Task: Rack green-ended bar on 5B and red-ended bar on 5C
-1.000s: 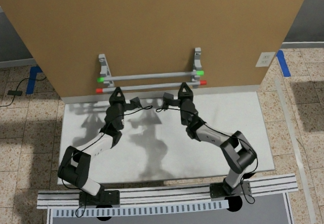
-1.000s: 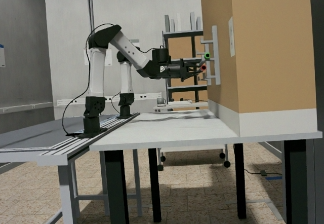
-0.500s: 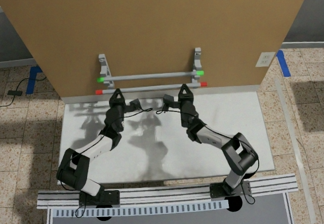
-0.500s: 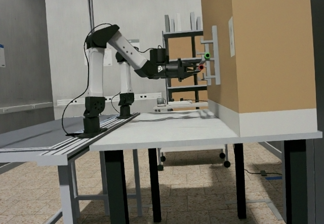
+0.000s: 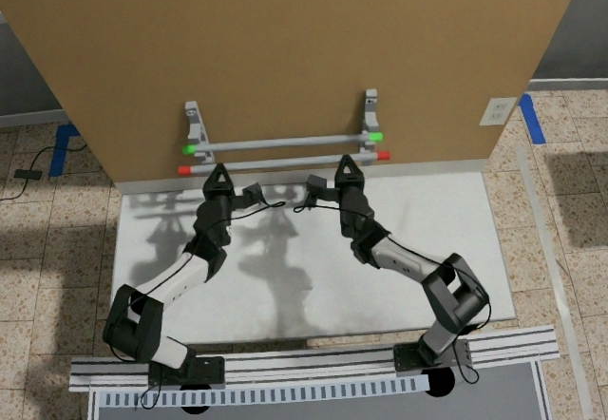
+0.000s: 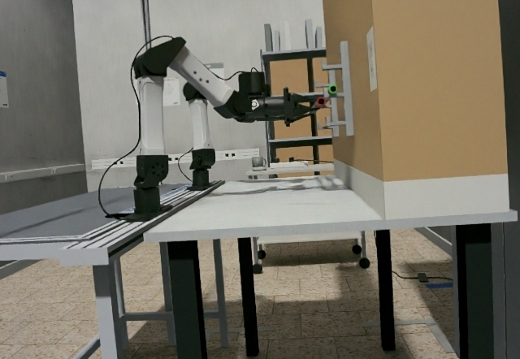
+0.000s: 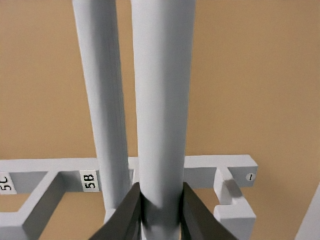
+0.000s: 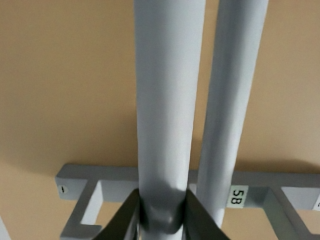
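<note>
The green-ended bar (image 5: 284, 143) (image 6: 329, 90) (image 7: 102, 100) (image 8: 232, 100) rests across both racks, beside the 5B labels (image 7: 89, 181) (image 8: 237, 196), apparently on the 5B arms. My left gripper (image 5: 220, 165) (image 7: 161, 191) and right gripper (image 5: 346, 158) (image 6: 317, 103) (image 8: 162, 210) are shut on the red-ended bar (image 5: 284, 162) (image 7: 162, 100) (image 8: 167, 100). They hold it roughly level, in front of and a little below the green-ended bar. The 5C label (image 7: 7, 183) is higher up the rack; nothing lies on its arm in the left wrist view. Arm seats behind the bars are partly hidden.
The left rack (image 5: 193, 121) (image 7: 245, 161) and right rack (image 5: 370, 105) (image 6: 346, 95) (image 8: 117, 173) stand on the brown wall (image 5: 284, 37). Their lowest arms stick out below the held bar. A white table lies beneath, and a wall outlet (image 5: 498, 111) is at the right.
</note>
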Available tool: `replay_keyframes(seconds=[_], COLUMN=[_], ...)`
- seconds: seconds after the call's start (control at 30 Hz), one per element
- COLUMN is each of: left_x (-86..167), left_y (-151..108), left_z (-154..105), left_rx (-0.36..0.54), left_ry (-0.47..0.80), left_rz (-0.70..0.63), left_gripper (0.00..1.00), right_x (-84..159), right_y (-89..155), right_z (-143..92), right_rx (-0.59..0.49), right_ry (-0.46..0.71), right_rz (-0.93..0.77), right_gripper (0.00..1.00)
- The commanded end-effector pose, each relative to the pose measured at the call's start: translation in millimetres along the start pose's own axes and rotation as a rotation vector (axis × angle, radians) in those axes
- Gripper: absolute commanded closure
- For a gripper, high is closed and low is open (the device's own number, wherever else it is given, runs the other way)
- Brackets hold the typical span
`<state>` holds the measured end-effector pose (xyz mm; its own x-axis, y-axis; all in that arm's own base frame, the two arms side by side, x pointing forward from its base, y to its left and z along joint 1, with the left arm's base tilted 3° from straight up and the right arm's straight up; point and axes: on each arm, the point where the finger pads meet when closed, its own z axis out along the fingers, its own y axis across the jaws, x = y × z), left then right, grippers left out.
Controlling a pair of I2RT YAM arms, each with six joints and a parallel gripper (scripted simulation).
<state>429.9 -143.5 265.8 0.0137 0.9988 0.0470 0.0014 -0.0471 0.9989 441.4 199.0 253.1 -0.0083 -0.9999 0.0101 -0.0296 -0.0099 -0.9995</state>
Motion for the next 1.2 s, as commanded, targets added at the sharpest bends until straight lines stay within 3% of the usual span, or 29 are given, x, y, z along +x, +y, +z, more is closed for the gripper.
replay_keyframes(seconds=[0.0,1.17], left_x=[0.3,0.9], left_y=[26.4,81.7], left_z=[-2.5,-4.6], left_rx=[-0.038,-0.038], left_ry=[0.009,0.009], left_rz=[-0.01,-0.01], left_gripper=[1.0,1.0], right_x=[-5.0,-4.8], right_y=[-24.8,-80.7], right_z=[-4.1,-5.6], right_rx=[0.026,0.026], right_ry=[-0.018,-0.018], right_rz=[0.003,0.003], right_gripper=[1.0,1.0])
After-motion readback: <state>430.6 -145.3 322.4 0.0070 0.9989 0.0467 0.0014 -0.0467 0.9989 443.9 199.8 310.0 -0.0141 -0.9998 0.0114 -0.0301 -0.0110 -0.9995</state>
